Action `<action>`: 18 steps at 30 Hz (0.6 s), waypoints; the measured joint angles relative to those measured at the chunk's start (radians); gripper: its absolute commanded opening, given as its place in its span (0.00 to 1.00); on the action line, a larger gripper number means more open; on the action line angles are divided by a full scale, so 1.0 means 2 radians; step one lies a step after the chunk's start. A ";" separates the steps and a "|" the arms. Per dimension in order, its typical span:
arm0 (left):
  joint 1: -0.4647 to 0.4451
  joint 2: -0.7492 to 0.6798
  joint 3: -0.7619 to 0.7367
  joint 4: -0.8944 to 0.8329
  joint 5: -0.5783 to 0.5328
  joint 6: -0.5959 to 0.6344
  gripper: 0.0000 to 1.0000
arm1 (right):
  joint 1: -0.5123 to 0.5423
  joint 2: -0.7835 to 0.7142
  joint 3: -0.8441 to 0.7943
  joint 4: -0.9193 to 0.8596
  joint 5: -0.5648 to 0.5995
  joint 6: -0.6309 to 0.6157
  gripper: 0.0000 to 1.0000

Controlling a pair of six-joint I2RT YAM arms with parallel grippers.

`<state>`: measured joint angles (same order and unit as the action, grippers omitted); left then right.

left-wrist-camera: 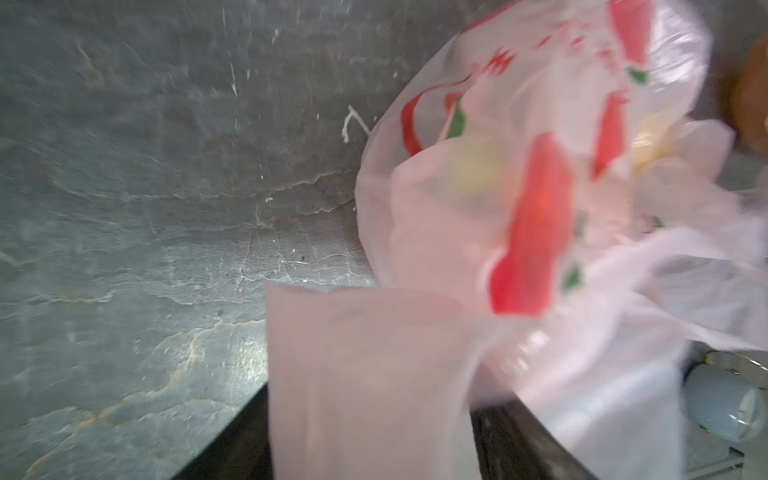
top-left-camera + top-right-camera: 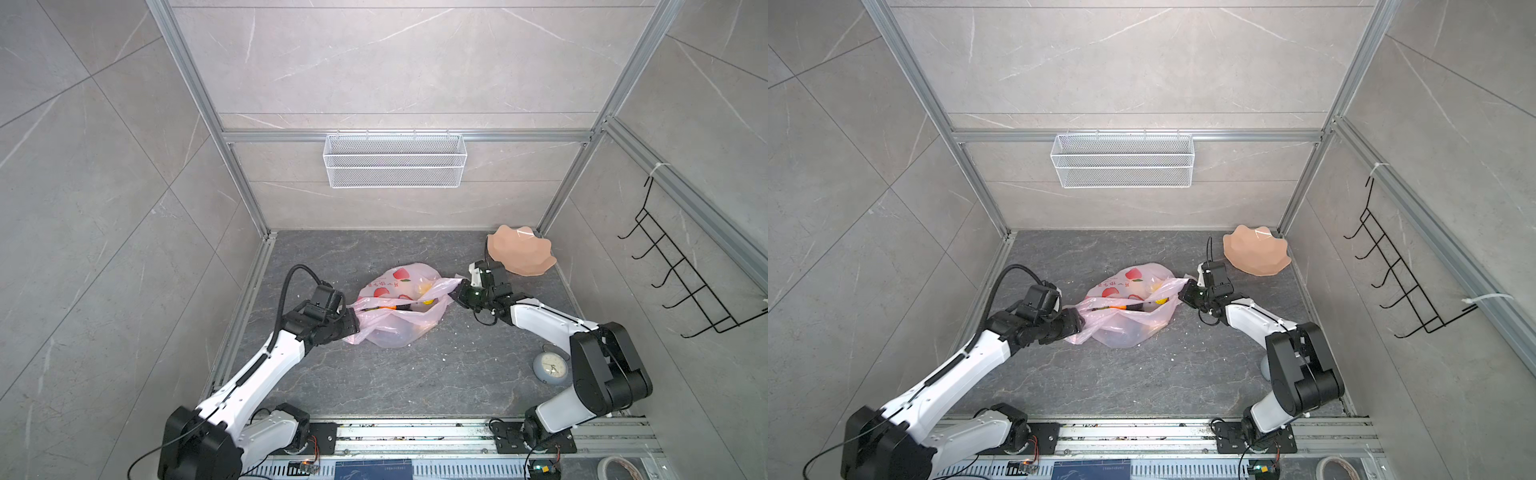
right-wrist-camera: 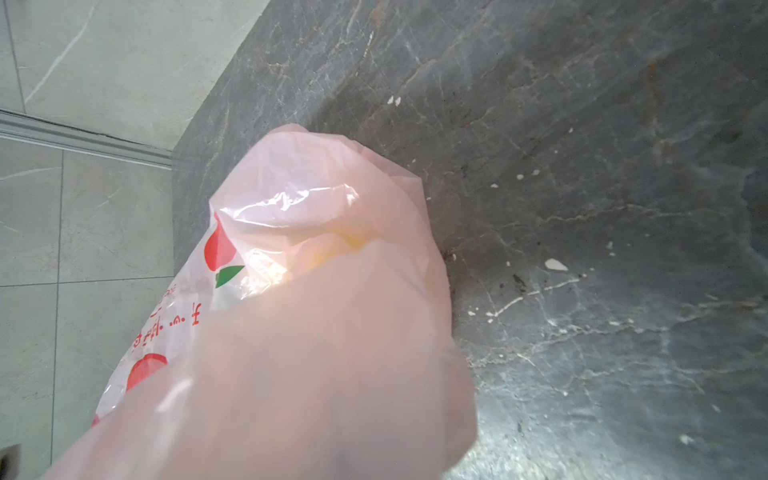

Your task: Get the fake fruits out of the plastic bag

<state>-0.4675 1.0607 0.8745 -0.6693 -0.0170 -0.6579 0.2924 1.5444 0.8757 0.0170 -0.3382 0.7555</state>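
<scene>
The plastic bag [image 2: 399, 328] [image 2: 1125, 330], pale pink with red fruit prints, lies crumpled mid-floor with its mouth gaping upward. Through the mouth, fake fruits show in both top views: a yellow piece [image 2: 428, 300] [image 2: 1160, 298] and an orange one [image 2: 390, 308] [image 2: 1121, 307]; the others are hidden by the film. My left gripper [image 2: 353, 324] [image 2: 1077, 326] is at the bag's left handle. In the left wrist view the dark fingers [image 1: 523, 436] are closed with the handle strip [image 1: 365, 374] pinched between them. My right gripper [image 2: 457, 295] [image 2: 1183, 295] is shut on the right handle; the bag [image 3: 311, 332] covers its jaws.
A peach scalloped plate [image 2: 521, 253] sits in the back right corner. A small grey clock [image 2: 550, 368] [image 1: 725, 407] lies by the right arm. A white wire basket [image 2: 395, 160] hangs on the back wall, a black hook rack [image 2: 681, 282] on the right wall.
</scene>
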 measured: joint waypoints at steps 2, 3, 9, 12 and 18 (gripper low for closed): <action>-0.017 -0.025 0.038 -0.037 -0.027 0.008 0.77 | 0.001 -0.016 0.000 -0.001 -0.001 -0.006 0.00; -0.028 -0.032 0.056 -0.054 -0.039 0.013 0.79 | 0.003 -0.025 0.000 -0.001 -0.001 -0.008 0.00; -0.104 -0.038 0.159 -0.149 -0.102 0.051 0.82 | 0.028 -0.057 0.003 -0.014 0.007 -0.028 0.00; -0.132 -0.018 0.208 -0.168 -0.124 0.081 0.79 | 0.039 -0.062 0.004 -0.026 0.011 -0.036 0.00; -0.181 0.105 0.280 -0.151 -0.164 0.174 0.91 | 0.043 -0.074 0.005 -0.036 0.020 -0.039 0.00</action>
<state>-0.8288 1.2709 1.4353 -0.9714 -0.3458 -0.3107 0.3786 1.3960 0.8852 -0.0559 -0.2989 0.6765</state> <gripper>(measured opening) 0.880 0.043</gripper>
